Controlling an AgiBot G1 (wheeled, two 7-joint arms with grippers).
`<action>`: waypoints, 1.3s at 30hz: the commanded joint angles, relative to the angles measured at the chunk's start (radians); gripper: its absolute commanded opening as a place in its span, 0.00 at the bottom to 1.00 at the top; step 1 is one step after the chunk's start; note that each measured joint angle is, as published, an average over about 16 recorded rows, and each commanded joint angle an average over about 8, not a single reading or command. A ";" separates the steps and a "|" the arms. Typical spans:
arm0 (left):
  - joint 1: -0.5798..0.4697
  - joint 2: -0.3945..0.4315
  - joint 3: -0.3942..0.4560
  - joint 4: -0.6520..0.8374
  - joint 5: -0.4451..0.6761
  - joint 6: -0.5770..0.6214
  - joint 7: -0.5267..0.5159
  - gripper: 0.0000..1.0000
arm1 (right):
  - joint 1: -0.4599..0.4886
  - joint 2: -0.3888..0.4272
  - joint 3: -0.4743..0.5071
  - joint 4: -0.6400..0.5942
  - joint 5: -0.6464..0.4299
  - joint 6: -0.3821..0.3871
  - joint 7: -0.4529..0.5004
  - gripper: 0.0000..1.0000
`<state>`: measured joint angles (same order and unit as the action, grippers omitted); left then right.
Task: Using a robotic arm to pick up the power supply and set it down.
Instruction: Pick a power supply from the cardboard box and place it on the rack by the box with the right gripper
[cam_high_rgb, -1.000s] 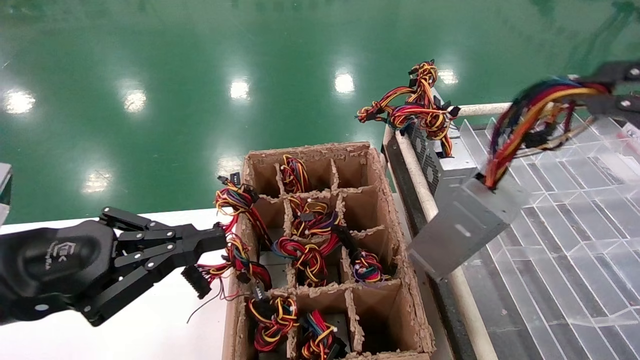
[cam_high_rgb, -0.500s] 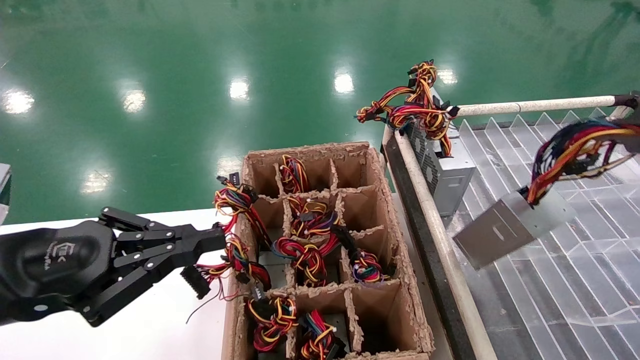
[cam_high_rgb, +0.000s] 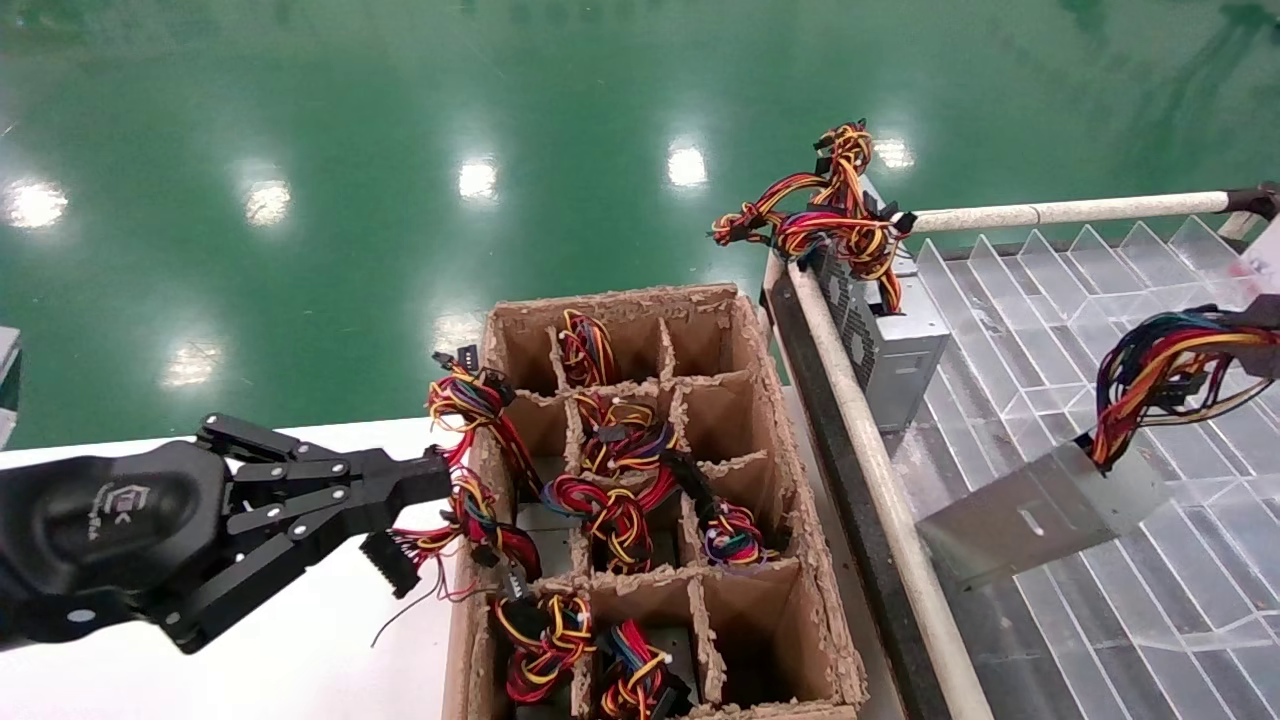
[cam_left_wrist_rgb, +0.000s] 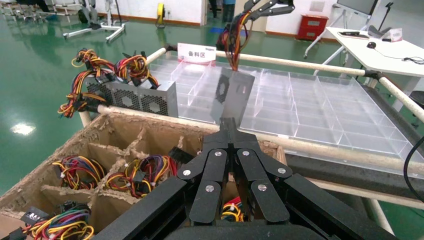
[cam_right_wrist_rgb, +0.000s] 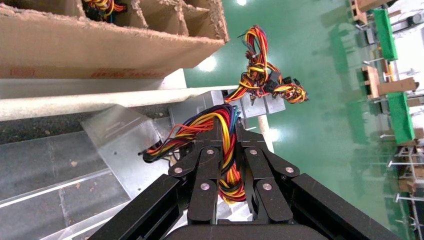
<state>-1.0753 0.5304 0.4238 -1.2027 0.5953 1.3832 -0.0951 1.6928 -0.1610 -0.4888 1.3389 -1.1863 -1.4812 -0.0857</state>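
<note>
The power supply (cam_high_rgb: 1040, 510), a plain silver-grey metal box, hangs tilted over the clear divider tray (cam_high_rgb: 1150, 620). It is carried by its looped bundle of red, yellow, orange and dark wires (cam_high_rgb: 1170, 375). My right gripper (cam_right_wrist_rgb: 227, 131) is shut on that bundle, and the box (cam_right_wrist_rgb: 122, 140) dangles below it. In the head view this gripper sits at the right edge, mostly cut off. The left wrist view shows the box (cam_left_wrist_rgb: 232, 95) hanging beyond the rail. My left gripper (cam_high_rgb: 440, 480) hovers at the cardboard box's left wall, shut with nothing between its fingers.
A cardboard box (cam_high_rgb: 770, 400) with dividers holds several wire bundles. A grey unit with a perforated grille (cam_high_rgb: 890, 340) and heaped wires stands at the tray's far left corner. A pale rail (cam_high_rgb: 870, 440) separates box and tray. A white table (cam_high_rgb: 300, 660) lies under the left arm.
The right gripper has carried the power supply to the right and lower, from above the rail to out over the tray. The left arm has not moved.
</note>
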 joint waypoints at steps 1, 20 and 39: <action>0.000 0.000 0.000 0.000 0.000 0.000 0.000 0.00 | 0.001 -0.005 -0.003 0.001 -0.013 0.001 -0.002 0.00; 0.000 0.000 0.000 0.000 0.000 0.000 0.000 0.00 | 0.042 -0.047 -0.012 0.001 -0.077 -0.005 0.010 0.00; 0.000 0.000 0.000 0.000 0.000 0.000 0.000 0.00 | 0.044 -0.081 -0.013 -0.001 -0.117 0.075 0.032 0.00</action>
<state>-1.0753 0.5304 0.4238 -1.2027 0.5953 1.3832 -0.0951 1.7317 -0.2424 -0.5020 1.3371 -1.3007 -1.4025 -0.0557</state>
